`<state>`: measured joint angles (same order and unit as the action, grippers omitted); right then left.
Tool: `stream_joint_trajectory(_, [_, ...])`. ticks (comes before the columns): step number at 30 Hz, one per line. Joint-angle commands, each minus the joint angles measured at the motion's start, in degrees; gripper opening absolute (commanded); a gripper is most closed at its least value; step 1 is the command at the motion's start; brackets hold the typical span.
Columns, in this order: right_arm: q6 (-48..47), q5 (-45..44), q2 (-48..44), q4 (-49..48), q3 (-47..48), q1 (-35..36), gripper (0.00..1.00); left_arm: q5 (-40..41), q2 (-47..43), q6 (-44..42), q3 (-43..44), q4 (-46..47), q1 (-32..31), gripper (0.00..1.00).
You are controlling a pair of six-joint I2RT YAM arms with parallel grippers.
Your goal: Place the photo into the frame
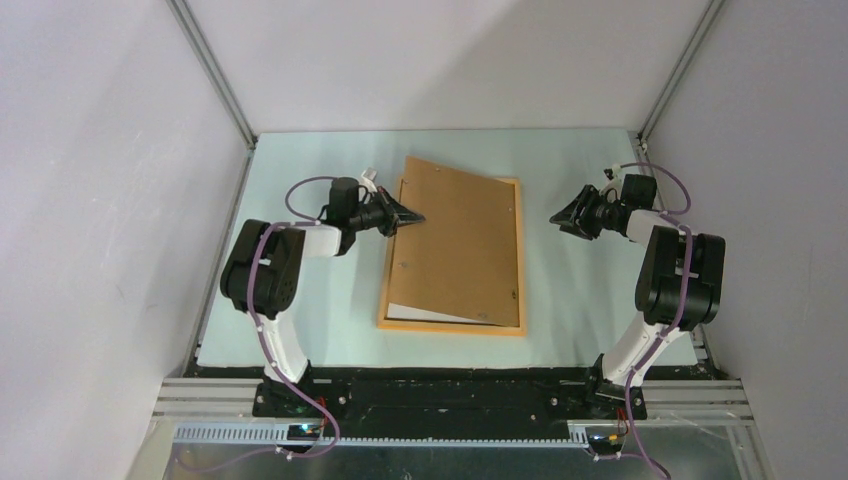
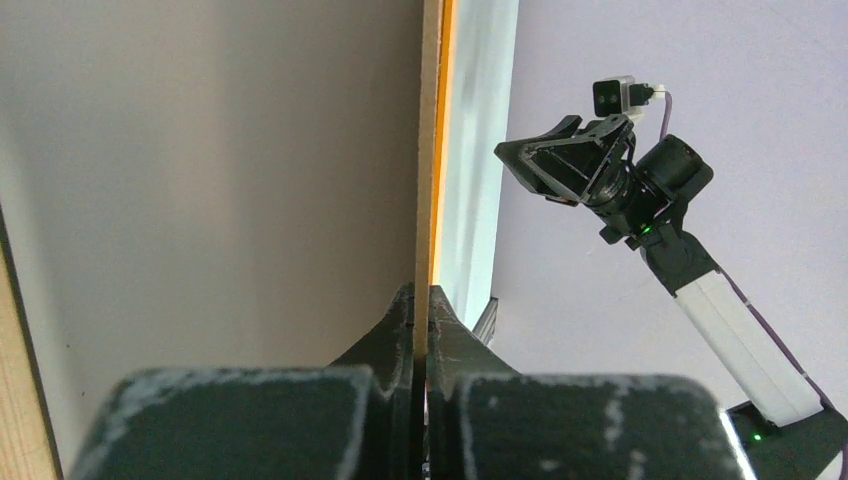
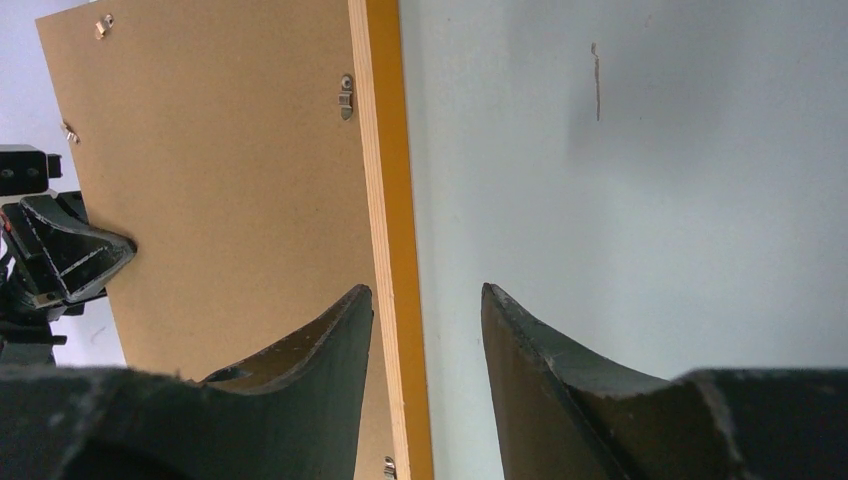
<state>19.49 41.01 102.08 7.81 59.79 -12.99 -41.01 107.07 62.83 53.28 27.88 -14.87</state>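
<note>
**square the backing board before it goes down**

the left gripper (image 1: 415,217) is clenched on the left edge of the brown backing board (image 1: 455,235), near its far corner. its wrist view shows the thin panel nipped between both fingers. the board lies skewed over the frame (image 1: 450,327), which rests, apparently face down, on the table (image 1: 580,300). the board's far left corner pokes past the far rail. the photo (image 1: 425,312) sits inside the frame under the board, white back up, with only a pale sliver showing at the near left corner. the right gripper (image 1: 562,215) hangs released, jaws apart, just off the frame's right rail and touching nothing.

to do this well, the left arm should likely swivel the board until its edges run parallel with the rails, then lower it flat without dragging the print. the right gripper could steady the right rail so the frame does not slide.
</note>
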Motion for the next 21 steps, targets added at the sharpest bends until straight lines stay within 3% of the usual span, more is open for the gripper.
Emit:
stream_joint_trajectory(1, [0.2,1.1,0.7,-1.6,0.1,-0.4,0.49,-2.0,0.7,-1.9,2.5,0.5,-0.9,0.0])
stream_joint_trajectory(8, [0.2,1.1,0.8,-1.5,0.1,-0.4,0.49,-2.2,1.5,-3.3,2.7,-0.3,-0.9,0.05])
stream_joint_trajectory(21, [0.4,1.2,1.0,-1.6,0.1,-0.4,0.48,-0.7,1.8,-7.9,4.2,-6.6,-0.9,0.55])
